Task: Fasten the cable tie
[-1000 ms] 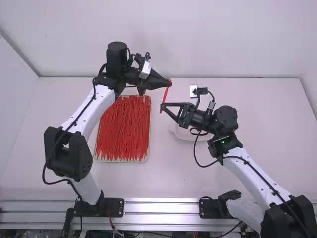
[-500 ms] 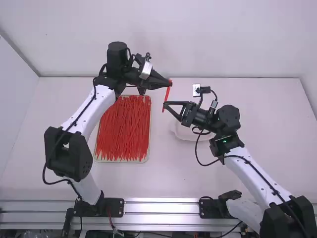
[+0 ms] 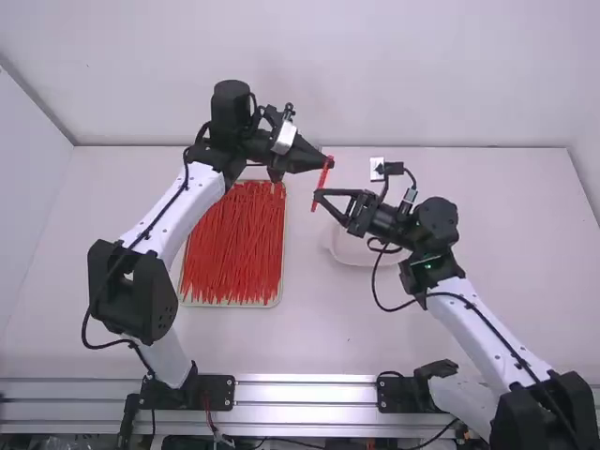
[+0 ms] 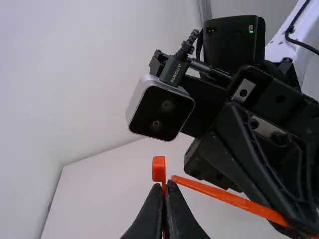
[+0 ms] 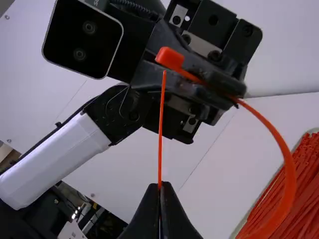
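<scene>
– What's shifting?
– Your left gripper [image 3: 323, 165], clenched on the head of the cable tie [image 3: 323, 174], is drifting right. Your right gripper [image 3: 316, 195], pinching the tail, is moving with it, so the tail is lining up for threading.
– Room?
– You're working in mid-air, between the tray of spare ties [image 3: 281, 281] and the white bowl [image 3: 347, 265], with open air surrounding both wrists

The thin plastic cable tie [image 5: 161, 124] is bright orange-red, matching the heap of plastic ties [image 3: 234, 242] at nine o'clock on the plain white table [image 3: 525, 216]; left gripper [image 4: 163, 185] and right gripper [image 5: 159, 187] are black.
</scene>
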